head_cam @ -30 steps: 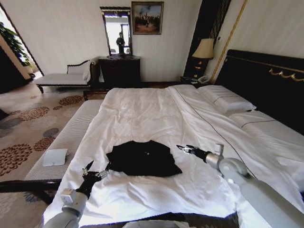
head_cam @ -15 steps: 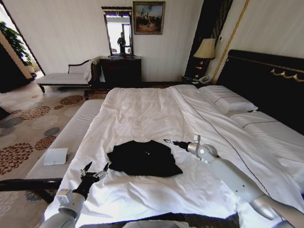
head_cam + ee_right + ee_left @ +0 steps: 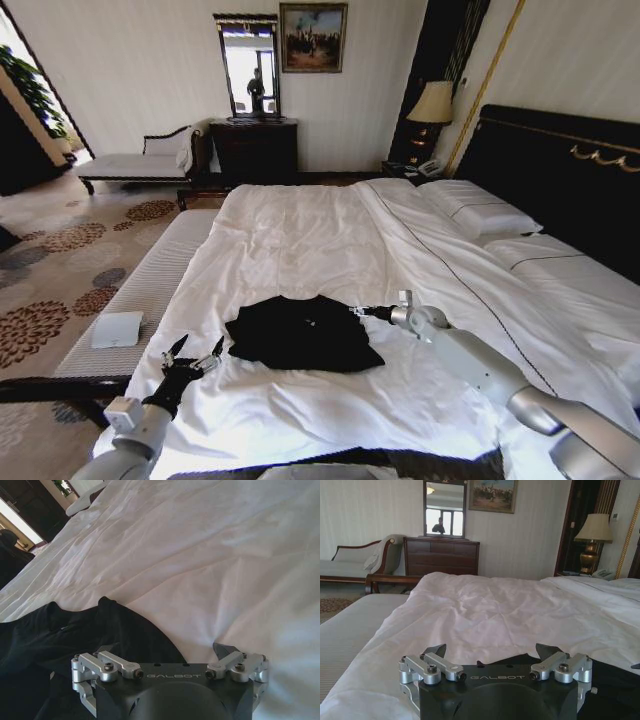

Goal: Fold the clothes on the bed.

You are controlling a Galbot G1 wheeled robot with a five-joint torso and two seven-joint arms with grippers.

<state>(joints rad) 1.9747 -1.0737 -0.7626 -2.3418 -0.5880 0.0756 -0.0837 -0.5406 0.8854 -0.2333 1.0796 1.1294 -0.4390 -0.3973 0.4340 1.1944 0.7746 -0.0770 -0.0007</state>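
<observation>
So, one black T-shirt [image 3: 300, 332] lies flat on the near part of the bed [image 3: 300, 240], on the white duvet [image 3: 420, 390]. My right gripper [image 3: 356, 312], fingers spread, is at the shirt's right far corner (one finger over fabric). My left gripper [image 3: 194, 352] hovers open just left of the shirt.

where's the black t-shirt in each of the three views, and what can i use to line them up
Head view: the black T-shirt lies flat on the near part of the white duvet, between the left gripper and the right gripper.
Left wrist view: a dark strip past the open fingers.
Right wrist view: dark folds under one side of the gripper.
Shared landmark: the crumpled duvet; the mirror links the head and left wrist views.
</observation>
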